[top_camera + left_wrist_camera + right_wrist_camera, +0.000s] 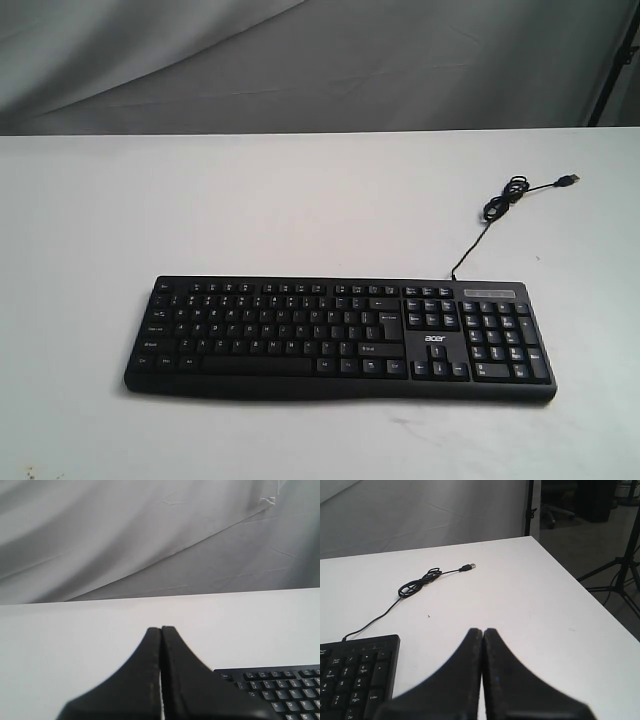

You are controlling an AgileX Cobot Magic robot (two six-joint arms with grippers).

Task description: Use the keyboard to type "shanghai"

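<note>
The keyboard (340, 338) lies flat across the lower middle of the exterior frame on the white table (150, 200). The left gripper (161, 630) and right gripper (483, 631) are both pinched closed, holding nothing.

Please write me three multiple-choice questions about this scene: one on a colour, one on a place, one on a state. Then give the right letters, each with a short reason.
1. What colour is the keyboard?
A. white
B. black
C. silver

2. Where does the USB plug of its cable lie?
A. on the table, apart from the keyboard
B. under the keyboard
C. hanging over the edge

3. In what state is the left pincer?
A. wide open
B. shut on the cable
C. shut, holding nothing

Answers:
1 B: body and keys are black; only the legends are white.
2 A: the plug rests loose on the white tabletop beyond the number-pad end.
3 C: its fingers meet, with nothing between them.
</note>
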